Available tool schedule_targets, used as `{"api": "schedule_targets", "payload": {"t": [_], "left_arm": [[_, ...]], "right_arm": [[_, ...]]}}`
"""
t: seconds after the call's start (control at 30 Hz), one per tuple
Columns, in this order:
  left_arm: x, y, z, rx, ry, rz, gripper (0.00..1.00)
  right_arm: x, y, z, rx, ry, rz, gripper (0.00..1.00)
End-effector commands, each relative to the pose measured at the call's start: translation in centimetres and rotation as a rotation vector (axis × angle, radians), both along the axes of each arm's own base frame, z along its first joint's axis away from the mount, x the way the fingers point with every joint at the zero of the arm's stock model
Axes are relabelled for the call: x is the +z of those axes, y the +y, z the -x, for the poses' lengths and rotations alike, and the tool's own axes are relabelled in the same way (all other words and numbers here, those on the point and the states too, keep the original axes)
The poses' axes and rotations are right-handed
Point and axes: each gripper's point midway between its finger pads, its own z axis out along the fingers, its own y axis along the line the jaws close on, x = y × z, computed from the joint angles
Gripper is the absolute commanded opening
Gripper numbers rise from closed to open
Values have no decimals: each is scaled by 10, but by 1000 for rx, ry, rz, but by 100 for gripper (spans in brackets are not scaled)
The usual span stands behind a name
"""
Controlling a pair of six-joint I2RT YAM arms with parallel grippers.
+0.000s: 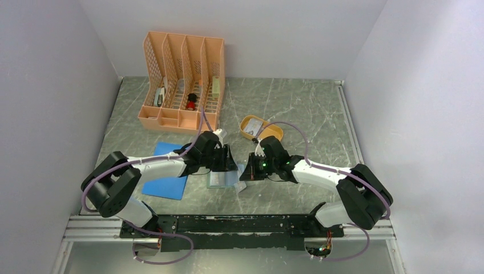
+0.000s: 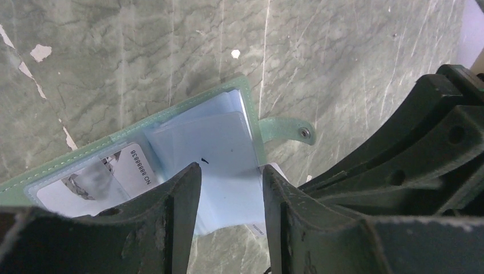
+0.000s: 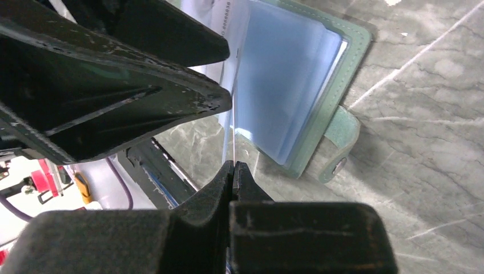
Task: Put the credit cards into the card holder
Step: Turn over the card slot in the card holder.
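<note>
Small sage-green folding card holder [image 2: 188,117] lies opened flat on marbled grey-green table [image 2: 354,68], between the two arms, with its snap-button tab [image 2: 285,128] flung out to the side. One pale printed card [image 2: 134,168] is already seated in a clear pocket. Left gripper [image 2: 231,170] is set down over the card holder with fingers parted and a blue-clear pocket leaf [image 2: 222,142] lying in the gap. Nothing is seen pinched yet, but it is closing to grasp the leaf. Right gripper [image 3: 234,165] is clenched on a thin grey-white credit card [image 3: 233,145], seen edge-on and brought against the open side of the pocket leaves, just beside a left fingertip. Step in hand is judged as insertion of this card. To be done well, the card edge should be lined up parallel with the pocket mouth and held low, nearly flat to the leaf, so that one single sleeve is entered and not the gap between two leaves. Push should be slow and straight along the pocket, as skew is likely to jam a corner on the seam. The card holder should be pinned by the left fingers so it is not shoved across the table. Thin plastic may buckle, so release is best made only once the card is mostly seated. Whether the card tip is inside a sleeve yet cannot be told.
</note>
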Motion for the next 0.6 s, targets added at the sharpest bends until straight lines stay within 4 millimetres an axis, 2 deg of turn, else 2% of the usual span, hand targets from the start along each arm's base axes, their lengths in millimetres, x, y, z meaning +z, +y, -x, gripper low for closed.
{"api": "schedule_targets", "payload": {"t": [0.0,0.23,0.57], "left_arm": [[8,-9,-5,-31,-19,31,48],[3,-7,-4,-32,-13,14,46],[-12,8,-5,8,-2,-72,20]], "right_arm": [[16,12,-2,35,-40,-70,0],[20,15,0,47,-38,-97,0],[26,20,3,62,-37,-133,0]]}}
